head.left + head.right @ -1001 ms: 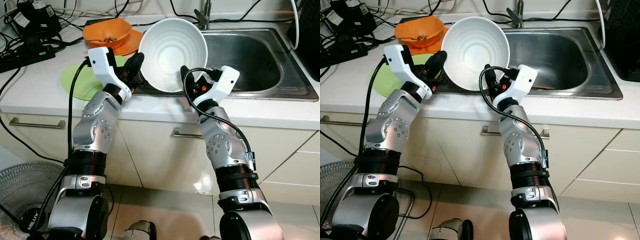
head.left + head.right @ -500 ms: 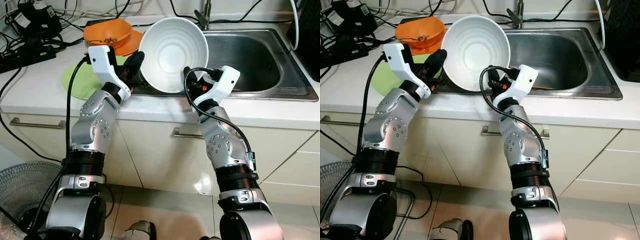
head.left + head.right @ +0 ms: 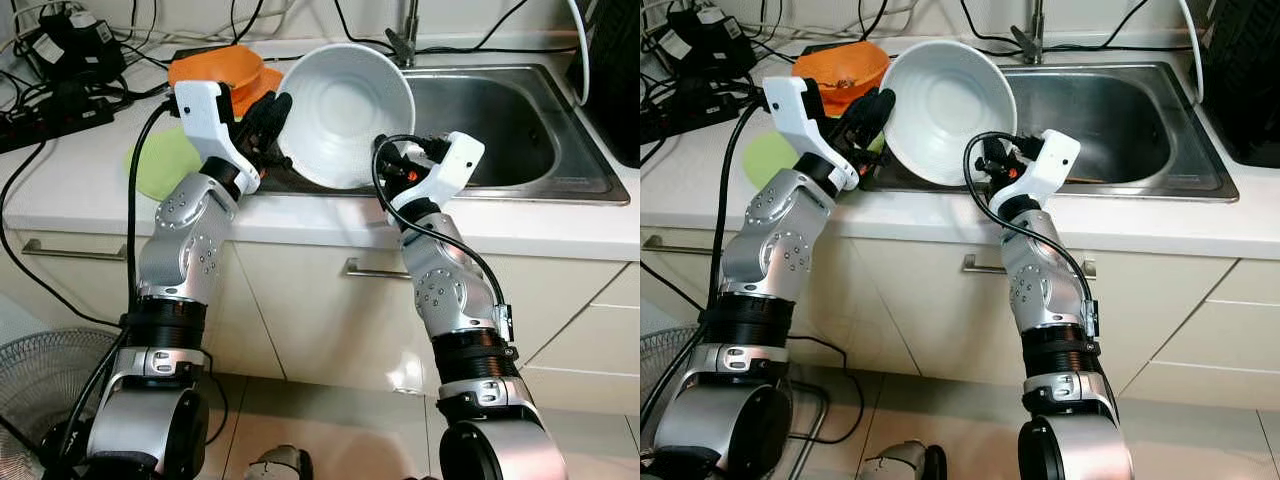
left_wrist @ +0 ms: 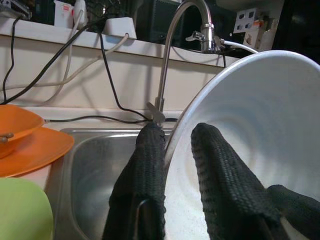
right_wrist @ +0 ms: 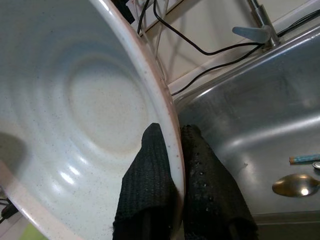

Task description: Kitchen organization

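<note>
White bowl: the big round white ceramic bowl (image 3: 345, 102) is up in the air, tipped on its side, over the near left edge of the shiny steel sink (image 3: 520, 120).
Left gripper: the left gripper (image 4: 172, 150) is open around the bowl's left rim, one finger inside, one outside.
Right gripper: the right gripper (image 5: 172, 150) pinches the lower right rim.
Nearer arm: only the right holds it.
Way to go: the orange bowl (image 3: 215, 70) and green plate (image 3: 160, 165) lie to the left.
Writing: none I can read.

Green plate (image 3: 163, 163) partly hidden behind left arm; spoon (image 5: 296, 184) perhaps blurred.
</note>
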